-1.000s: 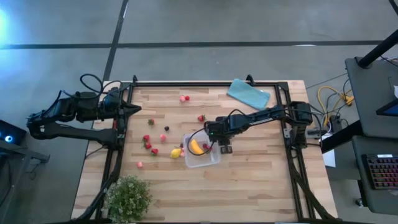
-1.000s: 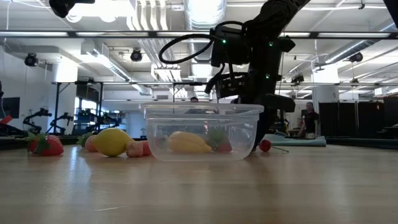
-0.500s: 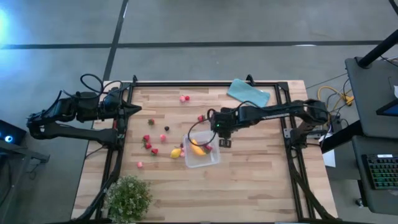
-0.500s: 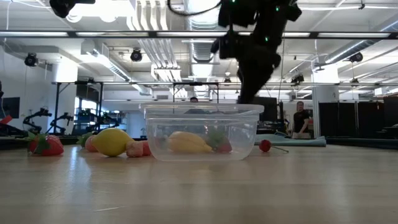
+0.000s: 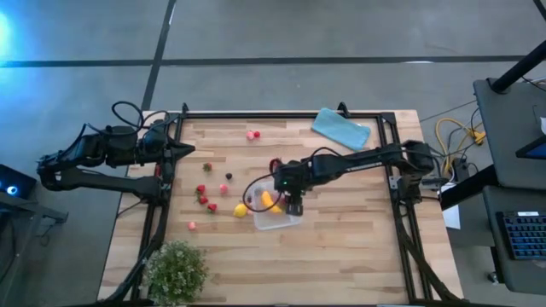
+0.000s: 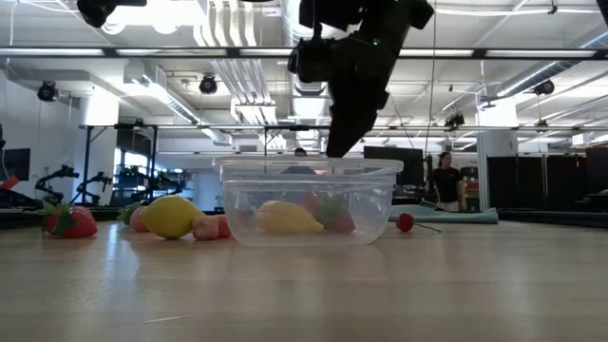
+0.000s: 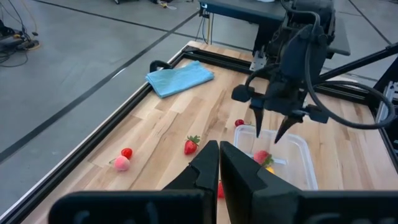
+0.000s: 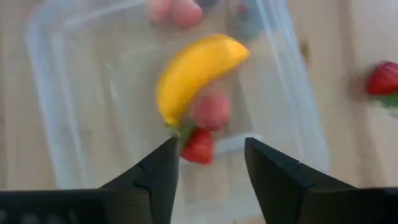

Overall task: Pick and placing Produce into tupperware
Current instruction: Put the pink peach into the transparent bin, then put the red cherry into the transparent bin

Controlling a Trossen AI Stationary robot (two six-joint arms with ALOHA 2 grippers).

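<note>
The clear tupperware (image 5: 277, 211) stands near the table's middle. It holds a yellow banana (image 8: 196, 74), a pink piece (image 8: 211, 109) and a red strawberry (image 8: 198, 147). My right gripper (image 5: 293, 201) hangs open and empty above the box, fingers pointing down; it also shows in the low view (image 6: 337, 144) and the left wrist view (image 7: 273, 129). A lemon (image 5: 241, 210) and several red and pink pieces (image 5: 205, 198) lie on the table to the box's left. My left gripper (image 7: 219, 168) waits shut at the table's left edge (image 5: 183, 149).
A folded teal cloth (image 5: 341, 128) lies at the far right. A leafy green plant (image 5: 177, 271) stands at the near left corner. A pink piece and a red piece lie near the far edge, and another red piece (image 5: 275, 162) lies just beyond the box. A black frame (image 5: 281, 114) edges the table.
My right gripper has risen from low beside the box's right side and gone toward the table's left. It now stands over the box's inside. The box and the loose fruit on the table have kept their places.
</note>
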